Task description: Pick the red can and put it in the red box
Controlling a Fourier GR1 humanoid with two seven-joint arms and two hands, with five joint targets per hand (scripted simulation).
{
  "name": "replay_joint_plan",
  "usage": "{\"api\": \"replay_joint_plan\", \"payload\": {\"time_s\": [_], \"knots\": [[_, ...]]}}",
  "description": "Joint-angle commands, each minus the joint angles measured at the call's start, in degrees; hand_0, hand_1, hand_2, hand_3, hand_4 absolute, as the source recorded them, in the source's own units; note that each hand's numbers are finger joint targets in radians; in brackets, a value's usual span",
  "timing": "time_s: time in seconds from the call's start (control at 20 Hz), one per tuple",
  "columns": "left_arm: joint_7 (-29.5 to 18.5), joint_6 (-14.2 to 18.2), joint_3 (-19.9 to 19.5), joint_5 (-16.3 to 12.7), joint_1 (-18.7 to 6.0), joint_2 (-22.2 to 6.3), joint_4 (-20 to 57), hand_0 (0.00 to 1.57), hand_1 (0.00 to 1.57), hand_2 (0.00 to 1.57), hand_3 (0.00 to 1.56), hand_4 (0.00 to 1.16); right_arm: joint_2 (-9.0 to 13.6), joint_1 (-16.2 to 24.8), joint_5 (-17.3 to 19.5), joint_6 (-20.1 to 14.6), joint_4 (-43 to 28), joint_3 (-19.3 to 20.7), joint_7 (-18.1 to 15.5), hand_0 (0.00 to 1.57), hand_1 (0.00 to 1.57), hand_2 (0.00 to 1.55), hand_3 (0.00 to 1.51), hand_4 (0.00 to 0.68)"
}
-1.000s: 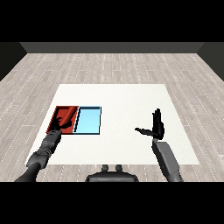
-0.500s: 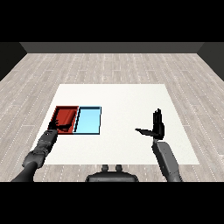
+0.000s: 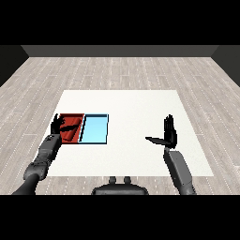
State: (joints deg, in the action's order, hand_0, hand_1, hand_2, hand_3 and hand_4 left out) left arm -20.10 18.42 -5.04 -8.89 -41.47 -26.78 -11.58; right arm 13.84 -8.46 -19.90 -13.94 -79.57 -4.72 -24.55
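The left hand (image 3: 58, 124) is hanging over the left edge of the red tray (image 3: 75, 116), fingers spread and relaxed, gripping nothing, its forearm reaching in from the lower left. Inside the red tray a red shape, probably the can (image 3: 70, 135) lying on its side, is showing just right of that hand, though it is blending with the tray floor. The blue tray (image 3: 95, 130) is sitting flush against the red tray's right edge. Well to the right of the red tray, the right hand (image 3: 169, 133) is standing upright over the table (image 3: 126, 105), fingers straight, thumb pointing back toward the trays. Bare white surface is stretching beyond the trays and between them and that hand.
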Motion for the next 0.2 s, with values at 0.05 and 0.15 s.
{"api": "replay_joint_plan", "payload": {"time_s": [0.05,0.15], "knots": [[-9.71,-9.21,-1.92,-2.91,2.65,0.01,-7.96,1.11,1.11,1.17,0.00,0.00,0.27,3.19,0.34,2.11,-4.58,-1.64,-0.64,0.00,0.00,0.00,0.00,0.000],[-11.36,-10.24,-2.46,-4.83,2.63,3.74,-13.09,0.00,0.00,0.00,0.00,0.00,-0.40,-0.95,0.67,2.14,-1.49,-2.05,0.38,0.00,0.00,0.00,0.00,0.000]]}}
